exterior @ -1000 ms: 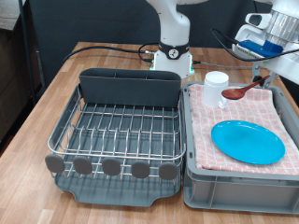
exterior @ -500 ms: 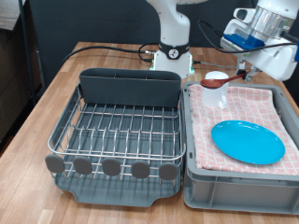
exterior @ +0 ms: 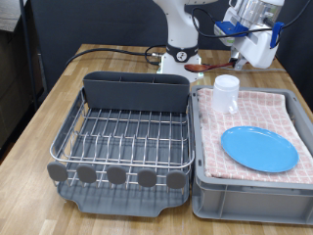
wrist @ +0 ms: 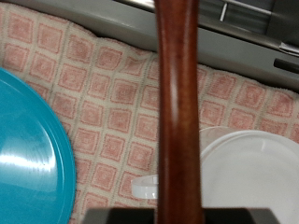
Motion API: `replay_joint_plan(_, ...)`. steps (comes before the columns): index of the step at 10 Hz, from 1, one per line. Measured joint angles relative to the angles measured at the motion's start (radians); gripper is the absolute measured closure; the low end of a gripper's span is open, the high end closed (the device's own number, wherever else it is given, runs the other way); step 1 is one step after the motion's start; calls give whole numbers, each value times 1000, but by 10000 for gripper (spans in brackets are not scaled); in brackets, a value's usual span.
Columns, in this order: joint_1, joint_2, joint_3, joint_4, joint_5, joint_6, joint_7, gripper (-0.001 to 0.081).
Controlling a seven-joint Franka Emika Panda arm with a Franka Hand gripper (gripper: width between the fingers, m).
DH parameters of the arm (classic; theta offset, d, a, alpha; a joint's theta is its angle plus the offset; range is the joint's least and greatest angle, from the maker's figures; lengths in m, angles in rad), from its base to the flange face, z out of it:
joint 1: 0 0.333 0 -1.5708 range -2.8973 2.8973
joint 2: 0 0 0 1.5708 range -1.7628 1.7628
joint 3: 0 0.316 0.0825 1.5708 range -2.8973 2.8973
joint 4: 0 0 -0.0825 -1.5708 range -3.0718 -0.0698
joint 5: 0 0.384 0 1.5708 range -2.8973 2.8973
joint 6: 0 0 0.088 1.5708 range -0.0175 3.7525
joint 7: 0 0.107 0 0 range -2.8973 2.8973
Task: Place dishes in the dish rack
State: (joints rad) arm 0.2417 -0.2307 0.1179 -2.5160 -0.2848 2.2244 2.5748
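Observation:
My gripper (exterior: 245, 51) hangs above the far edge of the bin, shut on the dark-brown wooden spoon (exterior: 217, 65), which sticks out toward the exterior view's left, over the gap behind the cup. In the wrist view the spoon handle (wrist: 177, 112) runs straight through the middle of the picture. The white cup (exterior: 226, 93) stands upside down on the pink checked cloth, just below the spoon. The light-blue plate (exterior: 259, 149) lies flat on the cloth. The wire dish rack (exterior: 122, 132) with its grey utensil trough (exterior: 134, 90) sits at the exterior view's left and holds no dishes.
The grey bin (exterior: 245, 191) with the pink checked cloth (exterior: 269, 110) stands right beside the rack. The robot base (exterior: 181, 54) and cables lie behind both on the wooden table (exterior: 39, 117). The wrist view shows plate (wrist: 28, 159) and cup (wrist: 248, 177) under the spoon.
The gripper has lifted the spoon off the cloth and carried it up and toward the exterior view's left. Cup and plate have stayed put.

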Motion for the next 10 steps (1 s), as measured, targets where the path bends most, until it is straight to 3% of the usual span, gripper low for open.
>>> replay_joint_plan(3,-32,-45,-21,-38,0,-7,51,711)
replay_joint_plan(10,-103,-295,-139,-213,41,-31,36,711)
